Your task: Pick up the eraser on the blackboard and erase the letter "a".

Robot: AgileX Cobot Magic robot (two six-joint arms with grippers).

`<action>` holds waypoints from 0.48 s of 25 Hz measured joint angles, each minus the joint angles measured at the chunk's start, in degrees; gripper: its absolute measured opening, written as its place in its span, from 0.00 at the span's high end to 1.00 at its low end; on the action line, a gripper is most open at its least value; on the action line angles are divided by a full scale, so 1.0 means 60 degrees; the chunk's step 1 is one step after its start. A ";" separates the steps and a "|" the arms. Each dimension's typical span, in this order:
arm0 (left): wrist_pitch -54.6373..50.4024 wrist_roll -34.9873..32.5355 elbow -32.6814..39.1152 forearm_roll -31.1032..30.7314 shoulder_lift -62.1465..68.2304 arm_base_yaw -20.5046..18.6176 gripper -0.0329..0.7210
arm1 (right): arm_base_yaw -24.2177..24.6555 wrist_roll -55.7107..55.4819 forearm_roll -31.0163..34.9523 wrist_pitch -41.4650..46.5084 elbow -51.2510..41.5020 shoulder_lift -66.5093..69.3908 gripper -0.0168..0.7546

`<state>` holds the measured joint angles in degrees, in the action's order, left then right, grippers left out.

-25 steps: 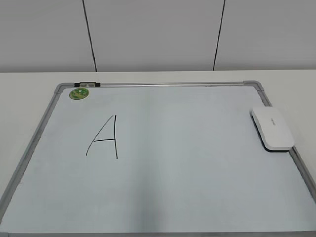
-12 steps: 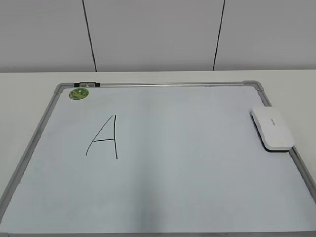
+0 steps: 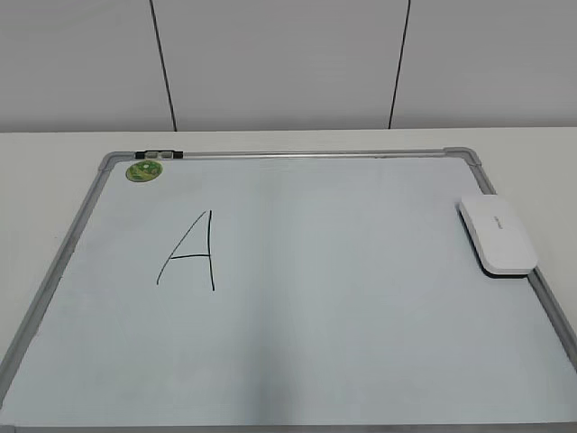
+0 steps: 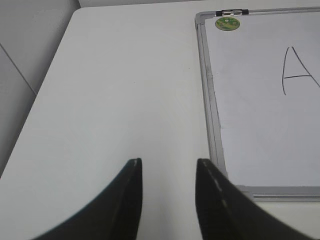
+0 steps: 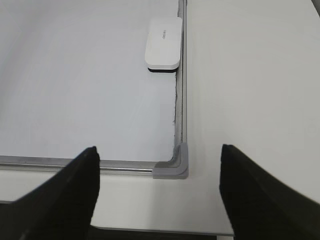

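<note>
The white eraser (image 3: 497, 235) lies flat at the right edge of the whiteboard (image 3: 361, 307), partly over its frame. It also shows in the right wrist view (image 5: 163, 43), dark underside down. A large capital "A" (image 3: 189, 253) in black strokes is on the board's left half. No small lowercase "a" shows in any view. My left gripper (image 4: 169, 161) is open and empty over the table, left of the board's near left corner. My right gripper (image 5: 160, 150) is wide open and empty, near the board's near right corner (image 5: 172, 167). Neither gripper shows in the exterior view.
A round green magnet (image 3: 142, 170) sits at the board's far left corner, next to a small black-and-silver clip (image 3: 159, 155) on the frame. The white table (image 4: 115, 90) extends left and right of the board. A panelled wall stands behind.
</note>
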<state>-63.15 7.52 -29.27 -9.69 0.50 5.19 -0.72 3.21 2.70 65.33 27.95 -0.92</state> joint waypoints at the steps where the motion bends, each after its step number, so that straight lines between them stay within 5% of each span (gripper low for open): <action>1: 0.0000 0.0000 0.0000 0.0000 0.0000 0.0000 0.61 | 0.0000 0.0000 0.0000 0.0000 0.0000 0.0000 0.26; 12: 0.0000 0.0000 0.0000 0.0000 0.0000 0.0000 0.61 | 0.0000 0.0000 0.0000 0.0000 0.0000 0.0000 0.26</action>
<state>-63.15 7.52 -29.27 -9.69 0.50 5.19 -0.72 3.21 2.70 65.33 27.95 -0.92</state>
